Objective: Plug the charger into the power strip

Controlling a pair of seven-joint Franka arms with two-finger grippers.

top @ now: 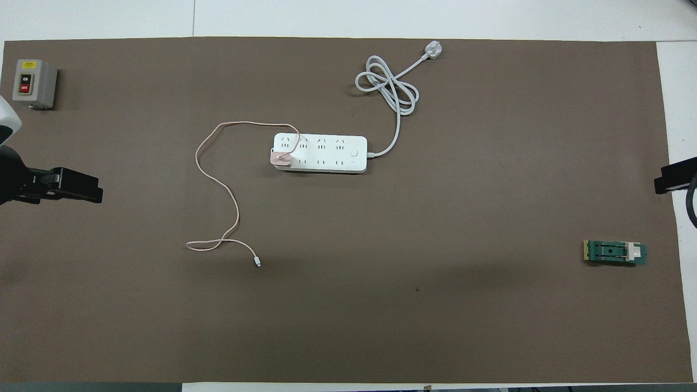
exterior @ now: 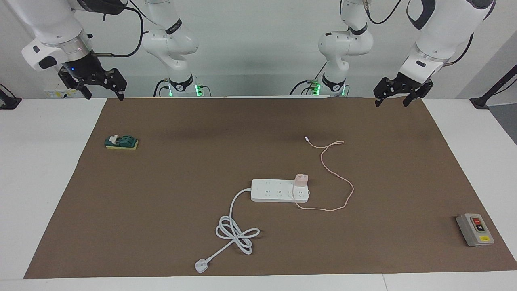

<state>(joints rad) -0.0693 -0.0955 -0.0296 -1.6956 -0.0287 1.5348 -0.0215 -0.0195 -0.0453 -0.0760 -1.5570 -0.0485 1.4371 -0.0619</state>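
Observation:
The white power strip (exterior: 274, 190) (top: 326, 154) lies flat in the middle of the brown mat. The pale-pink charger (exterior: 301, 179) (top: 281, 158) sits on the strip's end toward the left arm. Its thin pink cable (exterior: 341, 178) loops across the mat to a small white connector (exterior: 306, 138) nearer to the robots. My left gripper (exterior: 391, 102) (top: 81, 187) hangs open and empty, high over the mat toward the left arm's end. My right gripper (exterior: 104, 95) (top: 661, 182) waits open and empty, high over the middle of the mat's edge at the right arm's end.
The strip's thick white cord coils (exterior: 236, 234) and ends in a white plug (exterior: 200, 265) near the mat's edge farthest from the robots. A grey button box (exterior: 475, 229) sits at the left arm's end. A green block (exterior: 121, 142) lies at the right arm's end.

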